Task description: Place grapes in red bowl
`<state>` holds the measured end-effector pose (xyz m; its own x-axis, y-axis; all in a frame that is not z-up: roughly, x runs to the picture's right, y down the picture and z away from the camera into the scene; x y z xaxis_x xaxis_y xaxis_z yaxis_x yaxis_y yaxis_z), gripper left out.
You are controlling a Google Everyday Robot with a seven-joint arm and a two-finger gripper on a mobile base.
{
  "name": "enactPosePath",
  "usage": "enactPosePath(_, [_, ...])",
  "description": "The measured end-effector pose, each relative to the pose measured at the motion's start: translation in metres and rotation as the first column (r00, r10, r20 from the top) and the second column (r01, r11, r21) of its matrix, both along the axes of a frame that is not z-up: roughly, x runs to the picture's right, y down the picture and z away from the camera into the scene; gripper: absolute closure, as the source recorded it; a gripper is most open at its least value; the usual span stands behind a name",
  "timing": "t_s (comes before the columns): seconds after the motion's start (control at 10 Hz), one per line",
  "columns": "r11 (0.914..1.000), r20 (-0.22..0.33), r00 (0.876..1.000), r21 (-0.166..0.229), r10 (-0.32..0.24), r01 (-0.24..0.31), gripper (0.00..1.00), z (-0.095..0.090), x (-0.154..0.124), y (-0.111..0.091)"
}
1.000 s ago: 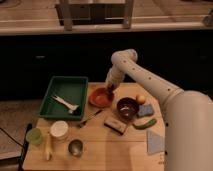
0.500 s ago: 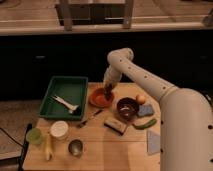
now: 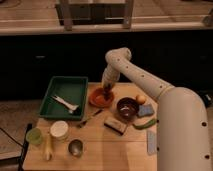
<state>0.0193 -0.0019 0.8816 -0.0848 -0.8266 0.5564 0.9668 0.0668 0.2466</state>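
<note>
Since a second ago the arm has barely moved, and the claw (image 3: 107, 90) still hangs above the red bowl's inside; everything else on the desk has stayed put. In the one camera view, the claw is at the end of the white arm (image 3: 145, 82) that reaches from the right, directly over the red bowl (image 3: 96, 101), which sits near the back middle of the wooden desk (image 3: 100, 150). A small dark lump at the claw's tip looks like the grapes (image 3: 106, 93), just above or touching the bowl's floor; whether the claw is clamped on them or apart cannot be told. Left of the bowl lies a green tray (image 3: 52, 95) with a white utensil (image 3: 65, 103) in it. To the right stands a dark brown bowl (image 3: 127, 107), with a small orange fruit (image 3: 141, 99) just behind it and a blue sponge (image 3: 146, 110) beside it. In front are a fork (image 3: 88, 118), a dark bar (image 3: 115, 125), a white lidded cup (image 3: 59, 130), a metal cup (image 3: 75, 147), a green cup (image 3: 34, 136) and a banana (image 3: 48, 148).
</note>
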Motion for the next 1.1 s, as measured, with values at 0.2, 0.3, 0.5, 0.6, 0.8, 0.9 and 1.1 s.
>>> enactPosePath(0.2, [1.0000,0.000,1.000,-0.003,0.001,-0.001,0.25,-0.0007,0.0005,0.0002])
enactPosePath(0.3, [1.0000,-0.001,1.000,-0.004,0.003,-0.003,0.21,-0.0008,0.0013,0.0004])
enactPosePath(0.5, [1.0000,-0.003,1.000,-0.004,0.006,-0.006,0.20,-0.0012,0.0020,-0.0004])
enactPosePath(0.6, [1.0000,-0.004,1.000,-0.005,0.007,-0.007,0.20,-0.0012,0.0025,-0.0008])
enactPosePath(0.8, [0.9999,-0.005,1.000,-0.009,0.009,-0.009,0.20,0.0001,0.0024,-0.0009])
enactPosePath(0.9, [0.9999,-0.004,1.000,-0.010,0.009,-0.009,0.20,0.0004,0.0024,-0.0009])
enactPosePath(1.1, [0.9999,-0.004,1.000,-0.011,0.012,-0.012,0.20,0.0016,0.0035,-0.0016])
